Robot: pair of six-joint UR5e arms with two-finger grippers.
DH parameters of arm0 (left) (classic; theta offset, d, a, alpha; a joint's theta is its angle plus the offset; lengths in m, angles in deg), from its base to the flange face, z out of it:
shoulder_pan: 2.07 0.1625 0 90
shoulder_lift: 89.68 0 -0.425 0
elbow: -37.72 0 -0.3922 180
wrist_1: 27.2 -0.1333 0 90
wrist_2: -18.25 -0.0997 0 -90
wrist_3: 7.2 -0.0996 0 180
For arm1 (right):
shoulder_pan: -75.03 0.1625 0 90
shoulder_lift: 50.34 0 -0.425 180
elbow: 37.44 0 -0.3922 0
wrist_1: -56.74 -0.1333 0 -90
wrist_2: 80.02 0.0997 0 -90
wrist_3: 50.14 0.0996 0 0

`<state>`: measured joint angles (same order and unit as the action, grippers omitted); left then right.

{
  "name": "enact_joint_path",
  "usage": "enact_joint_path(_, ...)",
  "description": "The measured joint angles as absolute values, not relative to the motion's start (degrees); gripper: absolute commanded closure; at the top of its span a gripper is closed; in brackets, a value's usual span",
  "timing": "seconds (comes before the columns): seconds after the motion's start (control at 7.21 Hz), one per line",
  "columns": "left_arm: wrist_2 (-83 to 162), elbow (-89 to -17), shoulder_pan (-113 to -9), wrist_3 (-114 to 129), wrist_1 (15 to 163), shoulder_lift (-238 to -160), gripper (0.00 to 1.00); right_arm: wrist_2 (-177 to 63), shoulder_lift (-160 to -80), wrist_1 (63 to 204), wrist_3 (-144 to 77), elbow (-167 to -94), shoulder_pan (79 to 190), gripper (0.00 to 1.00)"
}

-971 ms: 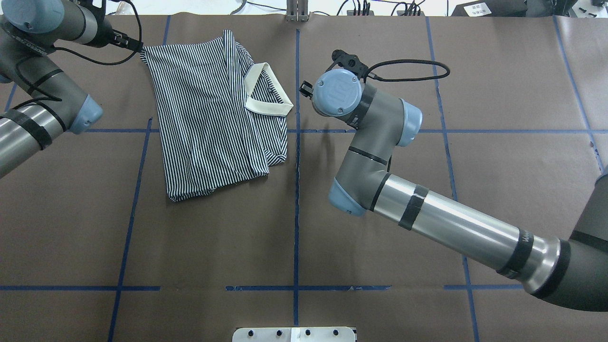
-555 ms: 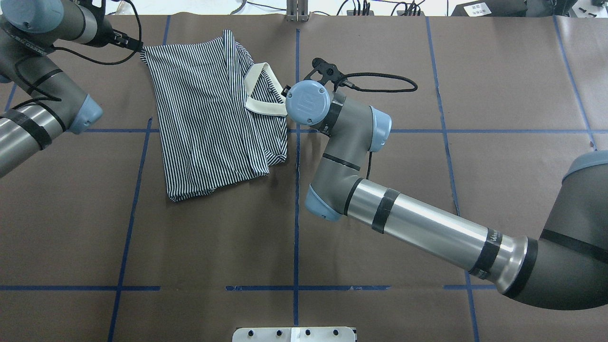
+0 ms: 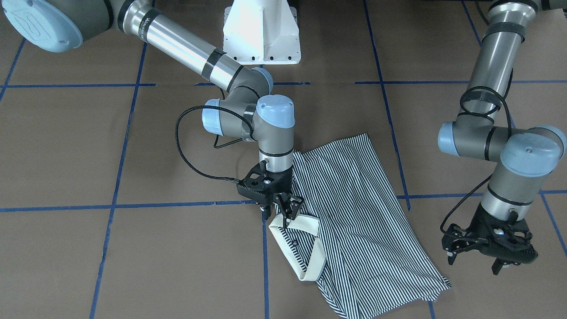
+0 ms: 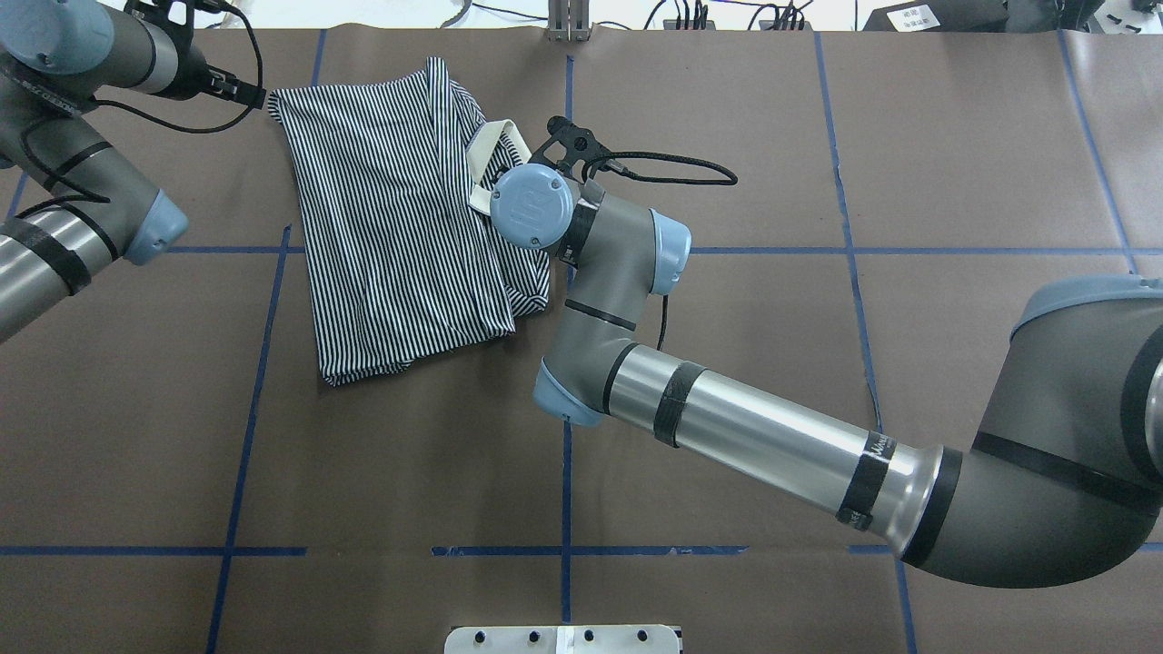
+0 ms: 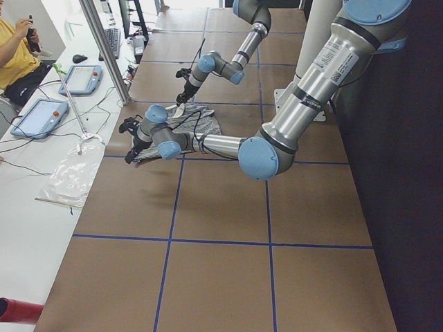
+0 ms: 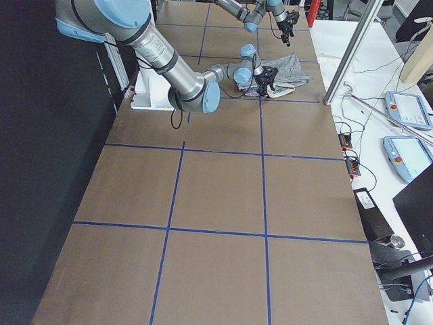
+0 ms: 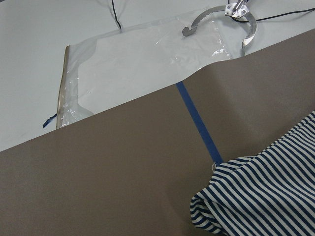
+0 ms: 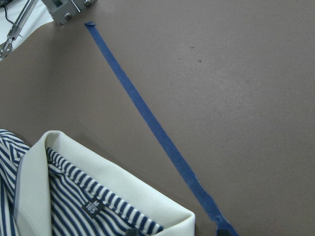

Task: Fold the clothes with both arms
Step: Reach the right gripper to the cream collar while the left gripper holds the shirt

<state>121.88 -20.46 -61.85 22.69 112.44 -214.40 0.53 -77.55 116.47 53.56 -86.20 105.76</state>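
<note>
The striped polo shirt (image 4: 391, 218) lies folded lengthwise on the brown table, left of centre and far from the robot, with its cream collar (image 3: 310, 261) at its right edge. My right gripper (image 3: 285, 215) points down at the collar's near corner, fingertips at the cloth. I cannot tell whether they pinch it. In the overhead view the right wrist hides it. The right wrist view shows the collar (image 8: 98, 167) just below the camera. My left gripper (image 3: 473, 265) is open and empty, just off the shirt's far left corner (image 7: 266, 196).
Blue tape lines (image 4: 567, 363) grid the table. A white pedestal base (image 3: 261, 31) stands at the robot's side. A metal post (image 4: 568, 27) and cables sit at the far edge. A clear plastic bag (image 7: 147, 64) lies beyond it. An operator (image 5: 17, 55) and tablets (image 5: 38, 114) are at a side bench.
My right arm has swung left from beside the shirt, so its wrist now hangs over the collar. My left gripper has drawn back slightly from the shirt's corner. The shirt lies as before.
</note>
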Motion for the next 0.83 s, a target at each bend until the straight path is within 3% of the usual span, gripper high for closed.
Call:
enact_joint_path(0.14, 121.88, -20.46, -61.88, 22.69, 112.45, -214.29, 0.0, 0.28, -77.29, 116.32, 53.56, -85.8, 105.7, 0.62)
enact_joint_path(0.28, 121.88, -20.52, -61.91, 22.69, 112.48, -214.12, 0.0, 0.11, -77.1, 116.25, 53.61, -85.61, 105.66, 0.99)
enact_joint_path(0.83, 121.88, -22.2, -61.93, 22.69, 112.46, -213.03, 0.0, 0.32, -77.1, 116.77, 53.76, -86.45, 105.84, 1.0)
